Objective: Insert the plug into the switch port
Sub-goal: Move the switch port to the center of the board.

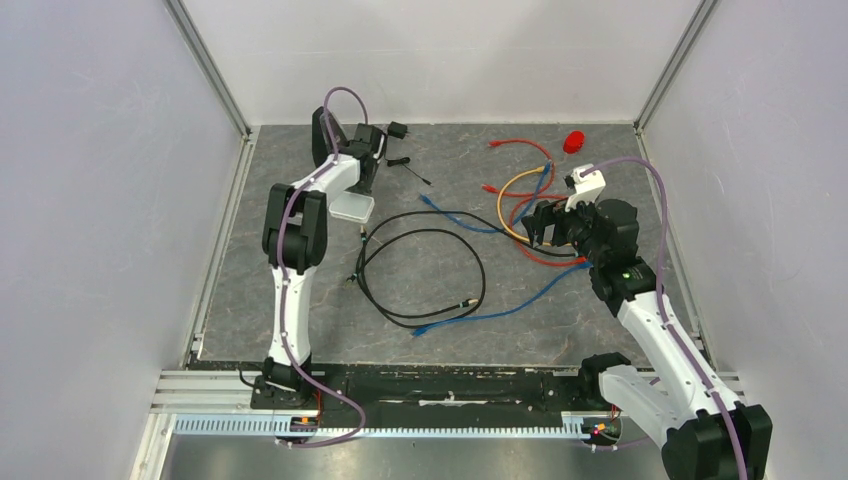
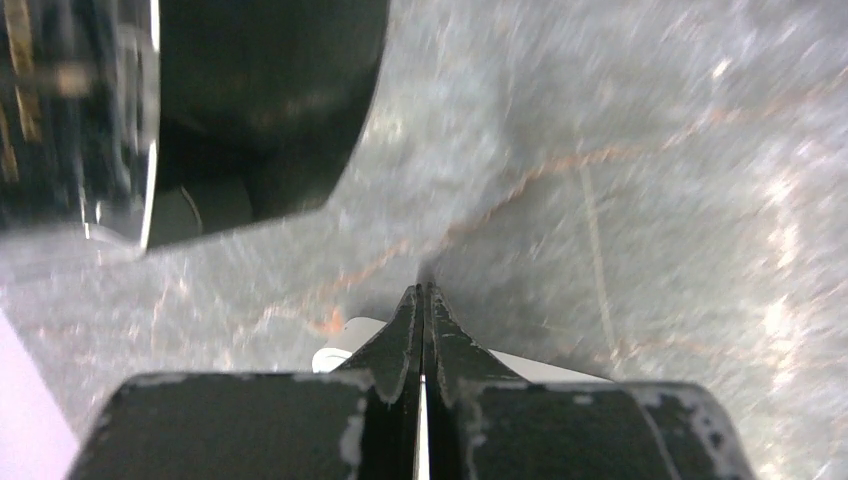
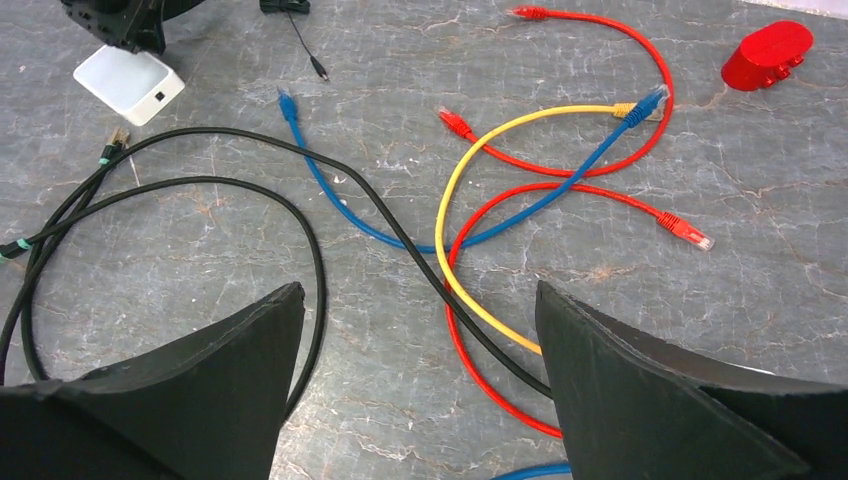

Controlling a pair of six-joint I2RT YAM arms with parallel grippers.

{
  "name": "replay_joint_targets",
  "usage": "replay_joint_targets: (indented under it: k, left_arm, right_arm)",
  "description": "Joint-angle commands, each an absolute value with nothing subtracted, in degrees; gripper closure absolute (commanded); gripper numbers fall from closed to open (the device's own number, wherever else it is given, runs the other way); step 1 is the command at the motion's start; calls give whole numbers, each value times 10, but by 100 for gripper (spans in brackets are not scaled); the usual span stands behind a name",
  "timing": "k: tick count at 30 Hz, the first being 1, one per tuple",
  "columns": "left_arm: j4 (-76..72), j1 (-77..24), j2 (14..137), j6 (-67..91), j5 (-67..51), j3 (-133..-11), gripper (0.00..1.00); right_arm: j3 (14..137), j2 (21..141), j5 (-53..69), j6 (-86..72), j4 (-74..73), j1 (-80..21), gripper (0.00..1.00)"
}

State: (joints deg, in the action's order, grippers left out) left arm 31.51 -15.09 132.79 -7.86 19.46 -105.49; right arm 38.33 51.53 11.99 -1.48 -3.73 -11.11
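The switch box (image 1: 352,208) is lying flat at the far left, under the left gripper (image 2: 423,300). Its long axis is running roughly left to right, and a small dark port (image 3: 160,97) is showing in its near-right end. It is looking pale and round-cornered. The left gripper's fingers are pressing together on nothing. The right gripper (image 3: 418,292) is gaping wide over two red cables (image 3: 600,30), two blue cables (image 3: 340,200) and one yellow cable (image 3: 470,150). A black cable's plug (image 3: 117,137) is lying near the port.

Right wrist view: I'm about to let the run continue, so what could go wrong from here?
1. Under the open right claw the black cable crosses the yellow cable and red cable. A grab there could catch the wrong one or drag several.
2. The pale box with the switch port lies loose. The left claw is shut near it, seemingly holding nothing, so insertion force may just slide the box.
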Motion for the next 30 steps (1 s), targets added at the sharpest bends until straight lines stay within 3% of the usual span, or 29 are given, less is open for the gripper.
replay_joint_targets:
  k: [1,9,16,20,23,24,25,26,30]
  left_arm:
    - [325,-148,1254,-49,248,-986,98]
    - [312,-145,1176,-9,318,-852,98]
    - [357,-137,1102,61,312,-798,98]
    - [361,-137,993,63,284,-786,97]
    - [362,-138,906,51,188,-785,81]
    - [362,-138,875,52,157,-781,71]
    - [362,-139,846,54,121,-775,51]
    - [360,-140,821,48,83,-766,39]
    - [359,-141,718,44,11,-720,26]
  right_arm:
    - [395,500,137,-15,-21,-112,13]
    - [391,484,152,-20,-31,-112,13]
    - [387,482,164,-17,-35,-112,14]
    - [384,506,159,-10,-34,-112,16]
    - [391,542,134,-5,-32,-113,18]
    - [394,558,125,-5,-31,-112,19]
    - [399,576,123,11,-28,-112,20]
    - [405,593,124,18,-25,-112,22]
    - [450,684,113,58,-28,-112,26]
